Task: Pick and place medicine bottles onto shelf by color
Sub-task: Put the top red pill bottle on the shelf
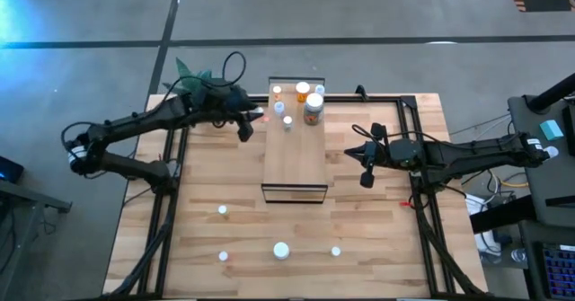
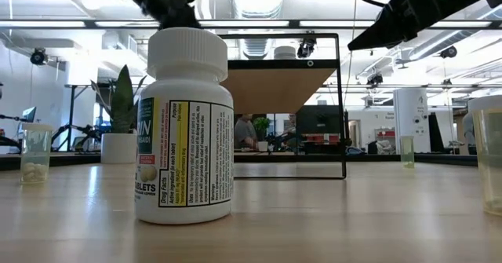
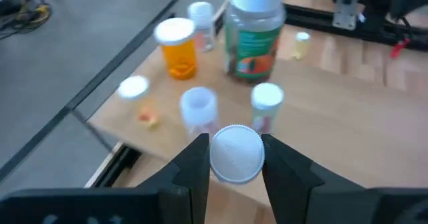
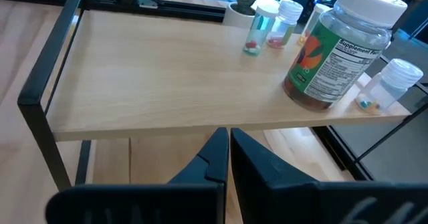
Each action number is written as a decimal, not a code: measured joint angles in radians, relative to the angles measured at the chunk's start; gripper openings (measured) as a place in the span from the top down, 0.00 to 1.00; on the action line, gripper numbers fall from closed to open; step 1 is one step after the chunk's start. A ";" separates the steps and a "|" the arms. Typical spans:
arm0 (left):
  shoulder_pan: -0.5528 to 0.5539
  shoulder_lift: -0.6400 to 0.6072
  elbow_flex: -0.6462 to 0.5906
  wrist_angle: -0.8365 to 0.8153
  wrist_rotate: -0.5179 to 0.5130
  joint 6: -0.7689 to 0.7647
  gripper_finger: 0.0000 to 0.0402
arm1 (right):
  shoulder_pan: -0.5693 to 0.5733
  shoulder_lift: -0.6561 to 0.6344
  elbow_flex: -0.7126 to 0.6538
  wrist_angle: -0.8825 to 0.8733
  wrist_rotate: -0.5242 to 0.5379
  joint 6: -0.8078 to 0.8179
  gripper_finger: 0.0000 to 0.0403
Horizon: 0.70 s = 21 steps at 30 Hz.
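The shelf (image 1: 293, 157), a long box with a light wood top and black frame, stands mid-table. At its far end stand several medicine bottles: a wide brown jar (image 3: 254, 33), an orange bottle (image 3: 178, 50) and small clear ones (image 3: 199, 107). My left gripper (image 1: 248, 123) hangs by the shelf's far left corner, shut on a white-capped bottle (image 3: 235, 154). My right gripper (image 4: 227, 152) waits shut to the right of the shelf (image 4: 167, 77), holding nothing. A white labelled bottle (image 2: 184, 129) stands on the table near the low camera. My left gripper pinches the bottle at its white cap (image 3: 235, 154), one finger (image 3: 195, 164) on each side. The fingers slant down from the table's left side. The cap faces up, the body below it is hidden, and the bottle is lifted clear beside the shelf's left edge.
More bottles stand on the near part of the table (image 1: 281, 250), (image 1: 223, 210), (image 1: 336, 251). A potted green plant (image 1: 193, 72) sits at the far left corner behind my left arm. The shelf's near half is bare wood.
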 joint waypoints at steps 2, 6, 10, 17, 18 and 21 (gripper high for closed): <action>-0.020 0.037 0.022 -0.003 0.000 0.031 0.76 | 0.000 0.000 0.000 0.000 -0.020 0.000 0.98; -0.049 0.122 0.053 -0.004 0.000 0.071 0.76 | 0.000 0.000 -0.001 0.000 -0.022 -0.001 0.98; -0.059 0.186 0.078 -0.006 0.000 0.097 0.76 | 0.000 0.000 -0.007 0.000 -0.022 -0.001 0.98; -0.059 0.226 0.104 -0.012 -0.006 0.130 0.76 | 0.000 0.000 -0.017 -0.001 -0.024 0.008 0.98; -0.059 0.226 0.105 -0.021 -0.010 0.138 0.76 | 0.000 0.000 -0.017 -0.001 -0.024 0.008 0.98; -0.059 0.226 0.106 -0.043 -0.025 0.145 0.76 | 0.000 0.000 -0.018 0.000 -0.024 0.009 0.98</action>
